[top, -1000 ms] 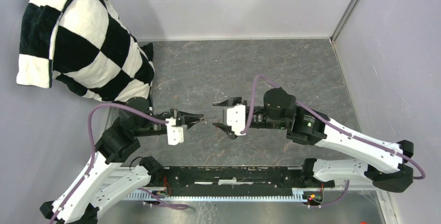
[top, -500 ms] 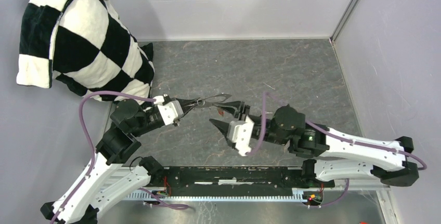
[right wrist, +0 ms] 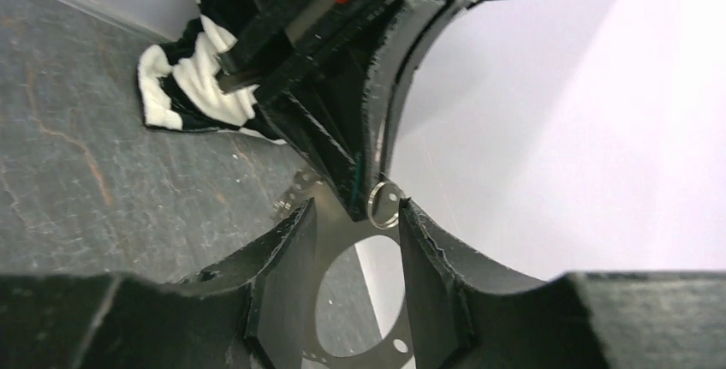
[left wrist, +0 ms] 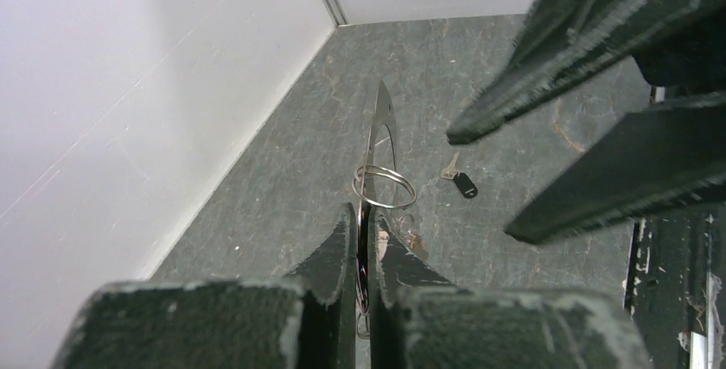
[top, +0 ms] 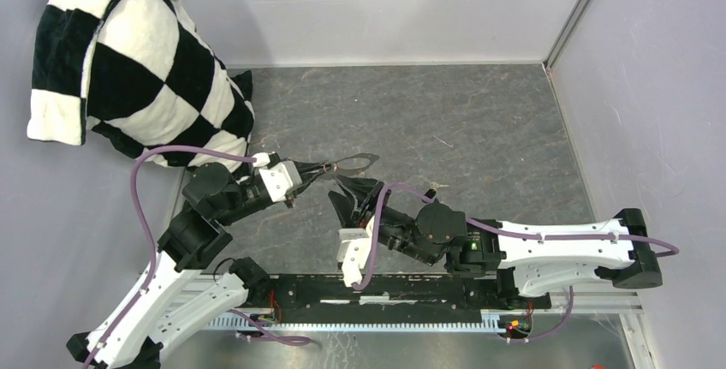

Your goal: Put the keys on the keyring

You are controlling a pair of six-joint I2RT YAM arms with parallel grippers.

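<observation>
The keyring (top: pixel 358 162) is a flat silvery oval plate with a large hole, held above the table. My left gripper (top: pixel 330 168) is shut on one end of it. The left wrist view shows it edge-on (left wrist: pixel 379 121) between the left gripper's (left wrist: pixel 364 215) fingers, with a small split ring (left wrist: pixel 398 205) hanging on it. My right gripper (top: pixel 347 191) reaches up from below, jaws open. The right gripper's fingertips point at the keyring (right wrist: pixel 330 231) but stop short of it. A black-headed key (top: pixel 434 187) (left wrist: pixel 463 184) lies on the table. A reddish blur (left wrist: pixel 413 241) shows beside the left finger.
A black-and-white checkered cushion (top: pixel 128 69) leans in the back left corner, close behind the left arm. Grey walls enclose the dark stone-patterned table (top: pixel 479 112) at left, back and right. A black rail (top: pixel 385 288) runs along the near edge between the arm bases.
The right arm has swung down and left, bringing its fingers up toward the keyring while its jaws narrowed. The left gripper moved up and back early on, then held still.
</observation>
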